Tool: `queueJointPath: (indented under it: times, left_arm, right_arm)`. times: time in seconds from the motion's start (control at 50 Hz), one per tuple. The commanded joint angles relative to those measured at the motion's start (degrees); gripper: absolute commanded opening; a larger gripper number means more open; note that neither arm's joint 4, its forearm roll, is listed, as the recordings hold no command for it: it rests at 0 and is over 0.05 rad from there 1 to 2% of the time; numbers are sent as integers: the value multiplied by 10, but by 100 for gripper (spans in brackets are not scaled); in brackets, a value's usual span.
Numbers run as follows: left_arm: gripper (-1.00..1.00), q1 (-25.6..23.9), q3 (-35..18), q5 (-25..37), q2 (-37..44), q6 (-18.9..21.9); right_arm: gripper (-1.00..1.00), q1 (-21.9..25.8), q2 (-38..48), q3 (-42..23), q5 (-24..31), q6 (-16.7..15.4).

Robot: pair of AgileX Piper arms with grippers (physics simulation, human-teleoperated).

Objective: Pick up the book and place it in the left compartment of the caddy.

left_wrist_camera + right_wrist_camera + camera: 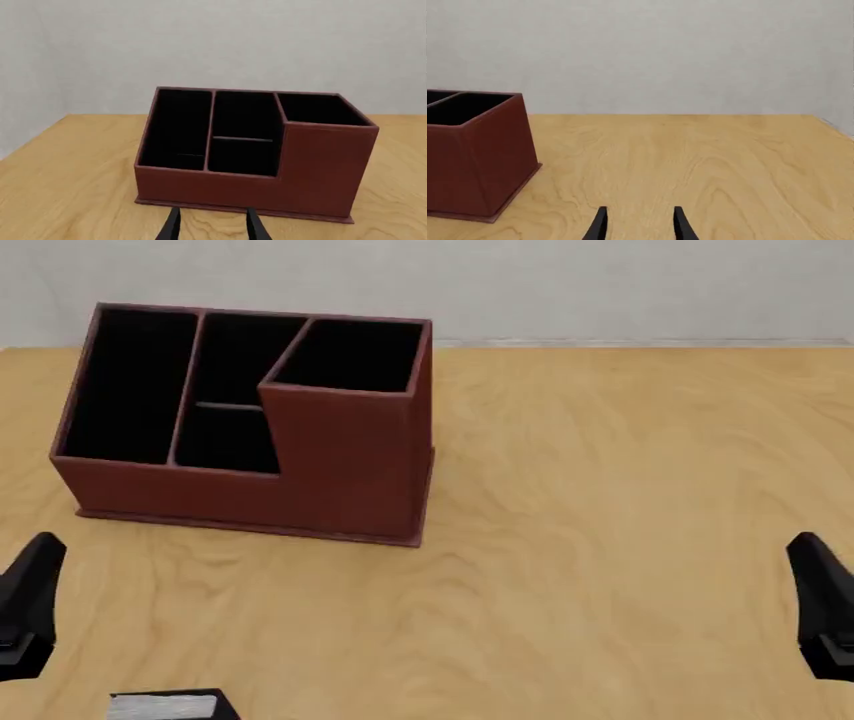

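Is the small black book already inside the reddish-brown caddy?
No, the small black book lies on the wooden table near the front edge, apart from the reddish-brown caddy.

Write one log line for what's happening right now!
book: on table, near edge | caddy: upright | left hand: open, holding nothing | right hand: open, holding nothing

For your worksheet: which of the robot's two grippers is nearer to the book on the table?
Left. The left gripper hangs just above and left of the book in the front view; the right gripper is across the table, far to its right.
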Motion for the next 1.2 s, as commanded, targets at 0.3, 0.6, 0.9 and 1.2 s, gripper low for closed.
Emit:
queueJointPath:
  times: [0.3, 0.6, 0.9, 1.2]
  left_arm:
    - [100, -2, -1, -5, 5, 0]
    - [100, -88, -156, 139, 52, -13]
    - [100, -175, -336, 464, 80, 121]
    - [100, -233, -412, 696, 154, 205]
  right_arm:
    - [100, -3, 1, -3, 2, 0]
    - [100, -3, 1, -3, 2, 0]
    - [100, -3, 1, -3, 2, 0]
    - [100, -3, 1, -3, 2, 0]
